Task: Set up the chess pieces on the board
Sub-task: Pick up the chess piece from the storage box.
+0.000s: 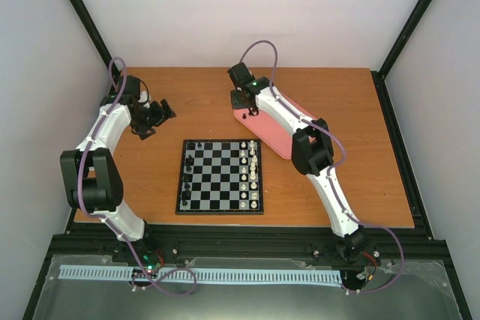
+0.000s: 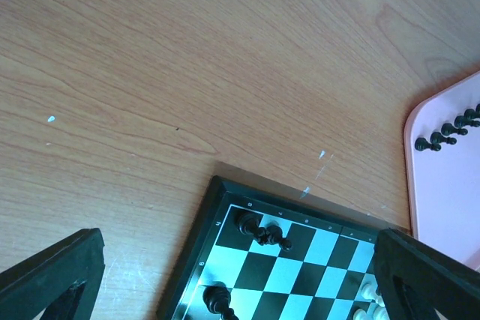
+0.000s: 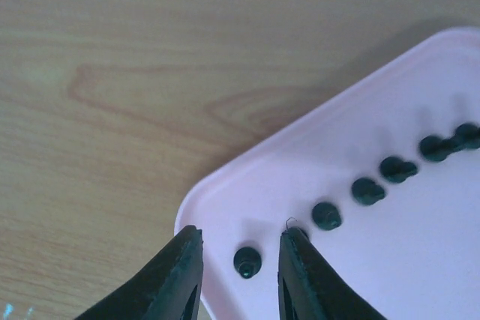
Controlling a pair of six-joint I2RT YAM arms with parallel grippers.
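Our right hand [image 3: 240, 279] hangs over a corner of the pink rounded plastic tray [image 3: 420, 260], jaws narrowly apart on either side of 1 tiny black chess piece [image 3: 247, 261], with no visible contact. We judge the piece light, hard and glossy, apt to tip or squirt out, so we should pinch it low across the body. Our left hand [image 1: 154, 118] gapes empty over the wooden desk [image 1: 337, 185], near the small checkered board [image 1: 217, 177]. From straight above we cannot tell the piece's type, and the far end of its row blurs.

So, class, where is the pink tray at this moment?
In the top view the pink tray lies just right of the board's far corner, partly under the right arm, the right gripper over its far end.
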